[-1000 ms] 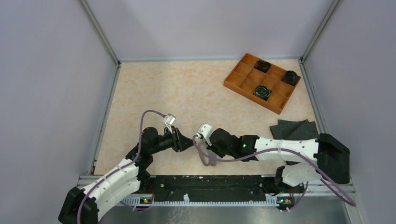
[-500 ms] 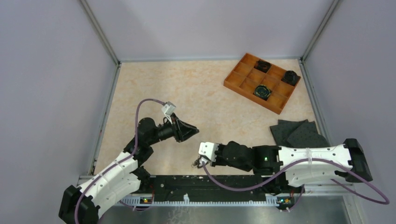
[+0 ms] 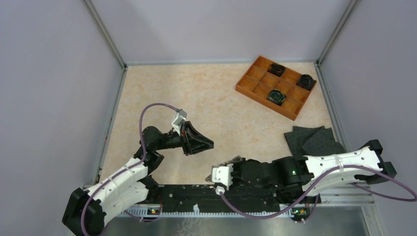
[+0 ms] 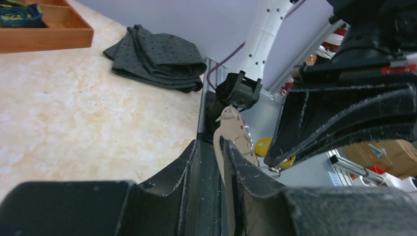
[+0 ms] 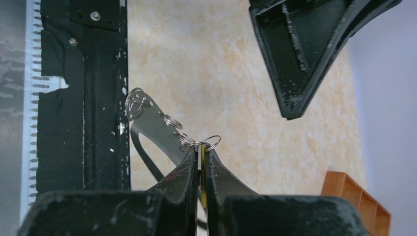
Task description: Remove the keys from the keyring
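My right gripper (image 5: 201, 148) is shut on the keys (image 5: 202, 169), a yellow tag and a thin metal key pinched edge-on between its fingers. Small wire rings sit at its tips, and the grey toothed keyring (image 5: 152, 125) hangs from them over the table's near edge. In the top view the right gripper (image 3: 230, 166) is low by the base rail, with the keyring (image 3: 237, 159) glinting beside it. My left gripper (image 3: 210, 145) is a short way off. It holds nothing and its fingers stand a narrow gap apart (image 4: 210, 141). Past its fingertips I see the keyring (image 4: 232, 129) and a bit of yellow.
An orange compartment tray (image 3: 275, 86) with dark parts stands at the far right. Dark dotted cloths (image 3: 312, 140) lie at the right. The black base rail (image 3: 196, 194) runs along the near edge. Metal posts and grey walls close in both sides.
The grippers were together at mid-table. My right gripper has pulled back to the near rail, taking the keys and keyring with it. My left gripper has risen and is now separate.
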Controlling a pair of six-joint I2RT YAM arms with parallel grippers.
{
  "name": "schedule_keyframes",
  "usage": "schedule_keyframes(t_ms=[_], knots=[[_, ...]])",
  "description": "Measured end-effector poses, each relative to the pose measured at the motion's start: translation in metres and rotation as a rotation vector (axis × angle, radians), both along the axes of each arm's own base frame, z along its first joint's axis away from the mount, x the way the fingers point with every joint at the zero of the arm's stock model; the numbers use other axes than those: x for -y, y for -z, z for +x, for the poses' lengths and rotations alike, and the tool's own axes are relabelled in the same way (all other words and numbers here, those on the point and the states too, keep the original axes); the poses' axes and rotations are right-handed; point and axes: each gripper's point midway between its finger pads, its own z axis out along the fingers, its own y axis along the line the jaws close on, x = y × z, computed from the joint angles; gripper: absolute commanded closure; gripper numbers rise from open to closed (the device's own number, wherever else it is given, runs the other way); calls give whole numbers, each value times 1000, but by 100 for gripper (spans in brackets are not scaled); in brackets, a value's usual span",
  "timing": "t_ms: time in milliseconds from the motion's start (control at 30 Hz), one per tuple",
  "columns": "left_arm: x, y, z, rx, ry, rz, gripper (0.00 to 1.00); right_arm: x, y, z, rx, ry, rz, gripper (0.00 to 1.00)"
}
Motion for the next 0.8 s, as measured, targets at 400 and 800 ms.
schedule_keyframes(t_ms=[400,800], knots=[[14,2,-42,34,187,-47,68,6,-12,2,87,-9,-29,100],[22,4,-53,42,239,-52,68,9,-20,0,111,-17,-31,100]])
